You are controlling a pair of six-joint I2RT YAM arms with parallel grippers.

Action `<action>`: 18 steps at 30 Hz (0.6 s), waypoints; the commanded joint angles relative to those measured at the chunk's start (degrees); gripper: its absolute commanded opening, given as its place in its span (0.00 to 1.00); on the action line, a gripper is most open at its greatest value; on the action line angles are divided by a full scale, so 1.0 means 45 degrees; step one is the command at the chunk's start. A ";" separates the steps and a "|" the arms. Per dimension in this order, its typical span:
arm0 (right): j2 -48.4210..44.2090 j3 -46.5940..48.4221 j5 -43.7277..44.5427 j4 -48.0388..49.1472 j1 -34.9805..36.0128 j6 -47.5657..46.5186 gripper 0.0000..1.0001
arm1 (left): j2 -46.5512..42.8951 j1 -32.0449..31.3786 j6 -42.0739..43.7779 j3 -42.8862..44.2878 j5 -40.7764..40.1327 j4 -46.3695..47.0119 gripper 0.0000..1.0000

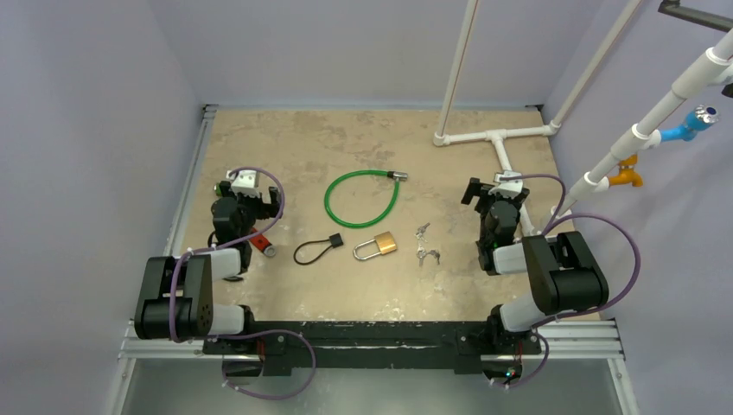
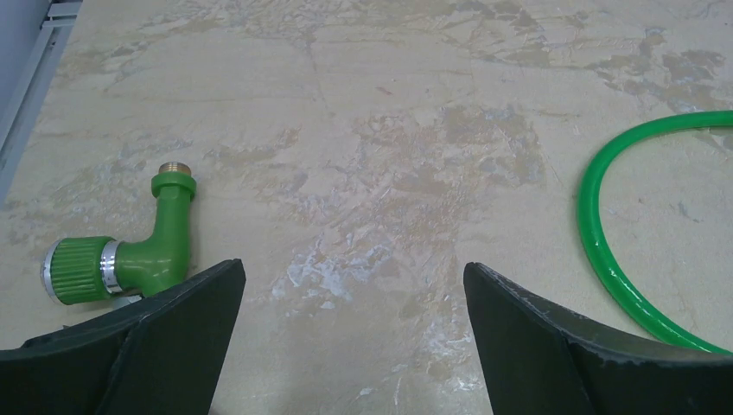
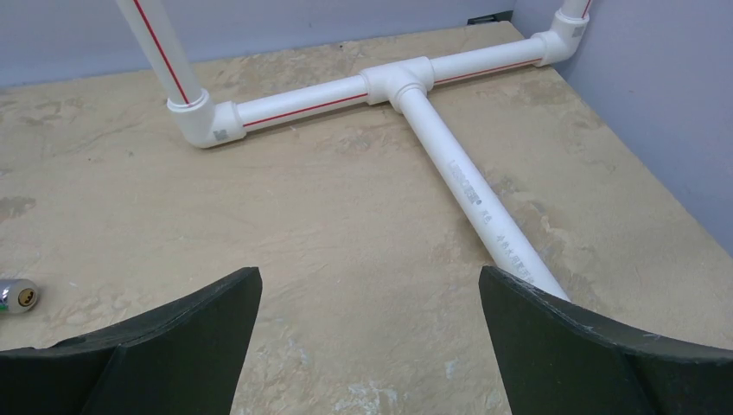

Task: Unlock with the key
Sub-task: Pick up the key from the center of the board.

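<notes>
A brass padlock (image 1: 386,245) with a silver shackle lies on the table's middle, in the top view only. Two small sets of silver keys lie just right of it, one (image 1: 423,231) farther back and one (image 1: 428,255) nearer. My left gripper (image 1: 251,192) is open and empty, low over the table far left of the padlock; its wrist view (image 2: 354,277) shows bare table between the jaws. My right gripper (image 1: 499,186) is open and empty, right of the keys; its wrist view (image 3: 370,281) shows bare table too.
A green cable loop (image 1: 361,199) (image 2: 618,259) lies behind the padlock, a black cable lock (image 1: 318,251) to its left. A red-and-silver part (image 1: 262,245) lies by the left arm. A green tap fitting (image 2: 147,251) lies by the left finger. White pipes (image 3: 449,164) run at the right rear.
</notes>
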 commanded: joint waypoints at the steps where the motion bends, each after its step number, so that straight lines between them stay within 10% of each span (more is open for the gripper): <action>1: -0.0133 0.0098 -0.0131 0.0568 -0.0080 0.0190 0.99 | -0.0082 -0.0040 0.0099 0.0257 -0.0007 0.0515 1.00; 5: -0.0965 0.0664 0.0900 -0.0894 -0.0066 0.0205 0.99 | -0.0081 -0.0048 0.0104 0.0254 -0.0008 0.0501 1.00; 11: -0.2253 0.5556 -0.1256 -1.0628 -0.0066 0.4711 0.99 | -0.0376 0.0060 0.0085 0.0505 0.0336 -0.0144 1.00; 18: -0.1876 0.5804 -0.8198 -1.1085 -0.0080 0.7191 0.99 | -0.0847 0.0117 0.0847 0.8930 0.1948 -1.5787 1.00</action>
